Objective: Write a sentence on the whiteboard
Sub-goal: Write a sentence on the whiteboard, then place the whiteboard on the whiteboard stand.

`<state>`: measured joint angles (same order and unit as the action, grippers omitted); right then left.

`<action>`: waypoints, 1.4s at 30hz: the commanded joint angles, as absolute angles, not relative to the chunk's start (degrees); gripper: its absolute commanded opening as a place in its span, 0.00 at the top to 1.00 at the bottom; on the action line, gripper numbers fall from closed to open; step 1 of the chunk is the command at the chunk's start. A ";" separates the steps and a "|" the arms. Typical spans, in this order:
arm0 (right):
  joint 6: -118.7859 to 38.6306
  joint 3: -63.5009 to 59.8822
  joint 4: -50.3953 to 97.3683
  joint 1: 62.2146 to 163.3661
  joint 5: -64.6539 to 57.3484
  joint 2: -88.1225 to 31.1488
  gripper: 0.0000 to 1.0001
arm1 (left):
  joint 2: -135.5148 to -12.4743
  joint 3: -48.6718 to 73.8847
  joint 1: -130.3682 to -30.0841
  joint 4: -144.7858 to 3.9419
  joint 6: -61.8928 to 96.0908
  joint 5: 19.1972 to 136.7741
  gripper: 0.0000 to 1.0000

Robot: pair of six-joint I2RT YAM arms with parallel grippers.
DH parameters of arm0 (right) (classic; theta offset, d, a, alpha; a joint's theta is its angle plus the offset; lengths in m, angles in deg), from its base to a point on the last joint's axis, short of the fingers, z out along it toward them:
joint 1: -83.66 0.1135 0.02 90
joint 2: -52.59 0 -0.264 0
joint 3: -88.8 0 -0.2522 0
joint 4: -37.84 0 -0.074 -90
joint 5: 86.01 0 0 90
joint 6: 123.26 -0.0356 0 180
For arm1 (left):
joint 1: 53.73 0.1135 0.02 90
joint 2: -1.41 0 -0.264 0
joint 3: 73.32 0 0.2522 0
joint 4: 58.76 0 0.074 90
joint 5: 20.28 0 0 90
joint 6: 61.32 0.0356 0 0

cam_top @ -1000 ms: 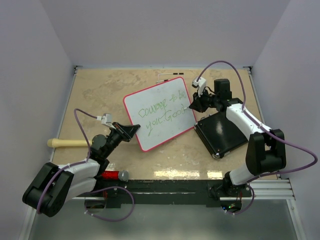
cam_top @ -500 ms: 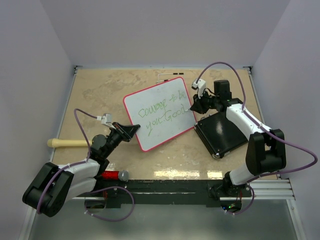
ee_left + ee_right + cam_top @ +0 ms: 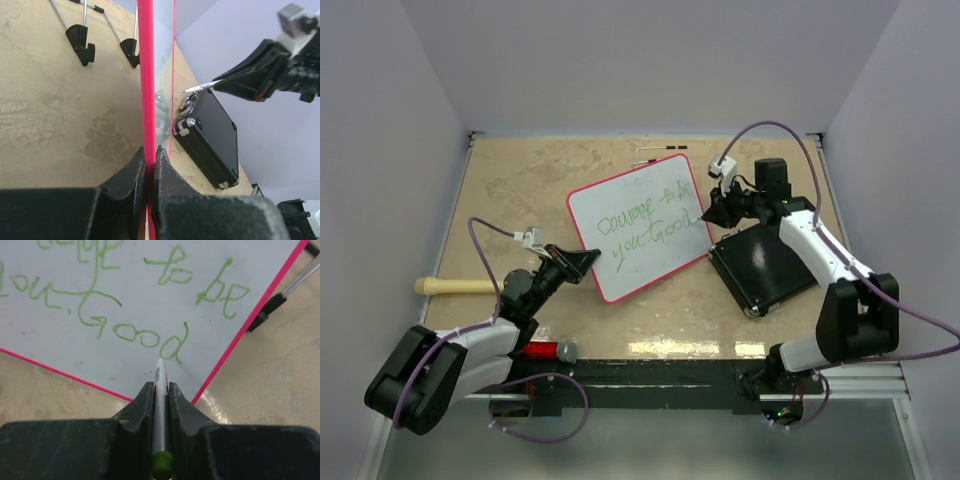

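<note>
The whiteboard [image 3: 638,228] with a red rim is held up tilted above the table's middle and bears green handwriting. My left gripper [image 3: 588,262] is shut on its near left rim; the left wrist view shows the rim [image 3: 146,90] pinched between the jaws [image 3: 149,160]. My right gripper [image 3: 712,213] is shut on a white marker [image 3: 160,385] with a green end. The marker tip points at the board's right edge, just below the green word "Good" [image 3: 145,335]. The board fills the top of the right wrist view [image 3: 125,300].
A black rectangular case [image 3: 765,265] lies right of the board, under my right arm, and shows in the left wrist view [image 3: 212,140]. The board's black stand feet [image 3: 82,42] lie behind it. A wooden handle [image 3: 450,286] lies at left; a red-and-silver object [image 3: 548,351] lies near the front edge.
My right gripper with the marker has drawn back a little to the right, off the end of the writing. The left gripper and the board have not moved.
</note>
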<state>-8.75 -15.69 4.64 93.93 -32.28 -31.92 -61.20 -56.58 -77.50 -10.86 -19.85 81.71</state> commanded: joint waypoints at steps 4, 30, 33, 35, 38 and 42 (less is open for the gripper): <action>-10.85 -10.12 4.75 92.98 -43.46 -20.89 1.00 | -60.29 -60.09 -78.34 -13.11 -13.42 87.92 1.00; -17.09 -23.39 15.38 76.11 -62.45 -5.94 1.00 | -72.23 -28.20 -72.89 -30.07 -4.02 96.09 1.00; -18.76 -24.44 17.05 75.32 -64.04 -5.07 1.00 | -75.84 -23.28 -72.54 -31.30 -3.31 96.88 1.00; -19.29 -24.62 17.66 74.96 -64.82 -4.97 1.00 | -78.39 -19.42 -72.54 -32.35 -2.79 97.32 1.00; -19.38 -24.80 17.75 74.61 -65.35 -4.97 1.00 | -81.37 -14.94 -72.45 -32.62 -2.96 98.29 1.00; -19.99 -25.23 18.46 74.43 -66.50 -4.71 1.00 | -84.97 -10.09 -72.01 -32.27 -4.45 99.34 1.00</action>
<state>-18.35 -24.47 15.72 74.89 -63.50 -5.88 -82.86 -16.41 -72.97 -35.34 -8.03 98.87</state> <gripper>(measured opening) 0.139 0.076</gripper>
